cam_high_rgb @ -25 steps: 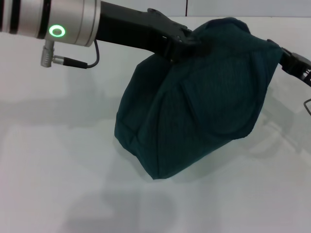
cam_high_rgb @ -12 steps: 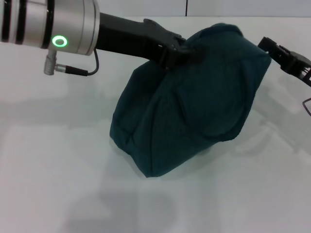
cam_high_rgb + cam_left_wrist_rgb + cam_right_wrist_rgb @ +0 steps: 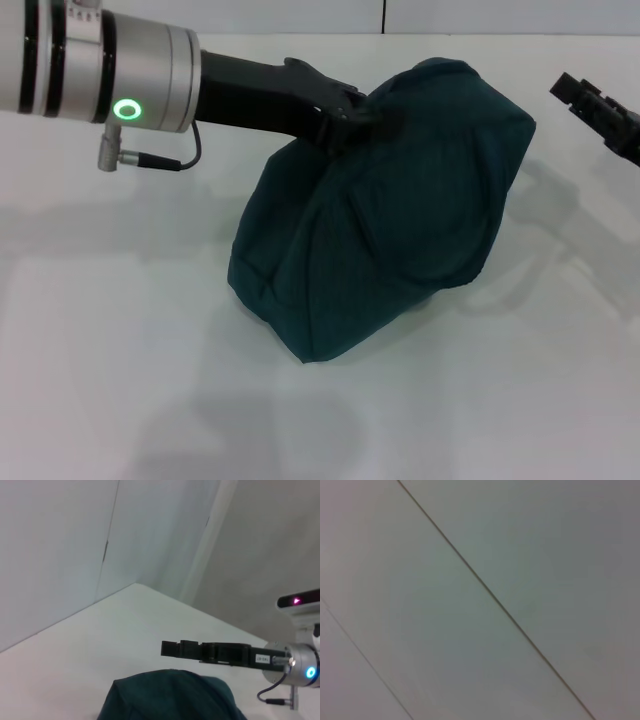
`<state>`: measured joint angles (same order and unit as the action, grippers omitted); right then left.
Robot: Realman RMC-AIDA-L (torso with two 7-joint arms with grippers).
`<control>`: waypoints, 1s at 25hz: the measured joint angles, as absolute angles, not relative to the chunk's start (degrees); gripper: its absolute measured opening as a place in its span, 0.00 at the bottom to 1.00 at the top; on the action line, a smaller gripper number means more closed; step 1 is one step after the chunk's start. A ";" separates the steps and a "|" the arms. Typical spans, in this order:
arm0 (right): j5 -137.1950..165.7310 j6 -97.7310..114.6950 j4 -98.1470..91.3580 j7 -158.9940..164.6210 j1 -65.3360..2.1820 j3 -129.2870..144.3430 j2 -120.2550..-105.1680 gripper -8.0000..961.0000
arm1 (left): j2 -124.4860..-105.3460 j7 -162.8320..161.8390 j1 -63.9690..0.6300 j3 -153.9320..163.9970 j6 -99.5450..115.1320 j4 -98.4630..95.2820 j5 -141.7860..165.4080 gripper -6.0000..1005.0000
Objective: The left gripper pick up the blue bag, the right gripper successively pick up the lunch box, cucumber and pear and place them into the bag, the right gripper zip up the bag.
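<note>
The blue bag [image 3: 400, 210] rests tilted on the white table [image 3: 120, 350], bulging and closed. My left gripper [image 3: 362, 112] reaches in from the left and is shut on the bag's top edge. The bag's upper part [image 3: 170, 697] also shows in the left wrist view. My right gripper [image 3: 572, 92] hovers to the right of the bag, clear of the fabric, and the left wrist view shows the right gripper [image 3: 170, 649] above the bag. The lunch box, cucumber and pear are out of view.
Bare white table surface [image 3: 520, 400] lies in front of and around the bag. A wall [image 3: 300, 15] stands behind the table's far edge. Only pale wall panels [image 3: 480, 600] appear in the right wrist view.
My right gripper has let go of the bag's right top corner and drawn back to the right. The bag has sagged a little to the left while the left gripper keeps its hold.
</note>
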<state>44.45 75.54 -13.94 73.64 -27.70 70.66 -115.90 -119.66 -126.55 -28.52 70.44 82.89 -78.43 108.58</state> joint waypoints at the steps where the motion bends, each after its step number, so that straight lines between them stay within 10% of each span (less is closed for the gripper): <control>1: 44.23 75.69 -13.97 73.51 -27.41 70.66 -115.87 0.55 | -119.68 -126.45 -28.40 70.43 82.80 -78.11 108.03 0.11; 16: 43.66 82.95 -15.43 68.95 -25.86 70.04 -115.16 0.92 | -119.34 -123.86 -24.75 62.11 86.31 -84.31 104.46 0.48; 25: 59.74 97.17 -33.53 67.29 -21.02 70.08 -111.11 0.92 | -119.44 -110.72 -15.72 51.62 98.99 -86.27 96.04 0.74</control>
<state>59.74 97.17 -33.53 67.29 -21.02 70.08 -111.11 -119.44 -110.72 -15.71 51.62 98.99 -86.27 96.04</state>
